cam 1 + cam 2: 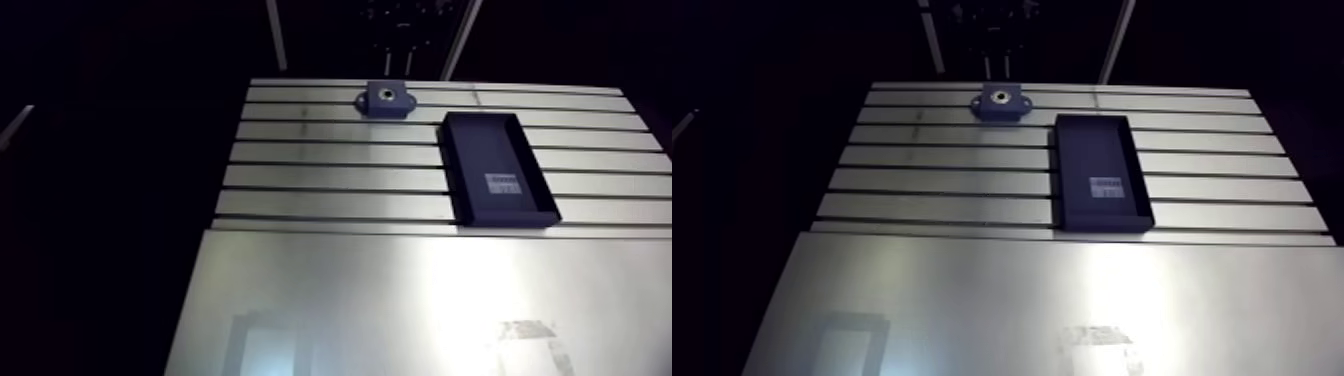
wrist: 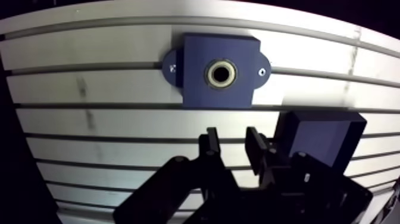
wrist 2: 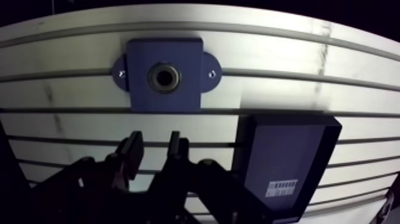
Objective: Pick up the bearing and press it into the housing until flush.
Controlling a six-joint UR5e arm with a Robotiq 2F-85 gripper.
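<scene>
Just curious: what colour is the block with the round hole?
Dark blue, plain with no pattern. The housing shows best in the wrist view.

Everything around is black; light falls only on the counter (image 1: 330, 180), bright and cool. In the arm view its smooth near plate glares white, with pale smeared reflections. In the wrist view the counter's straight lines bow into curves, corners sink to black, and the pincer (image 2: 233, 142) is a soft dark silhouette.

Robot lab; slotted alu table (image 1: 330, 178).
</scene>
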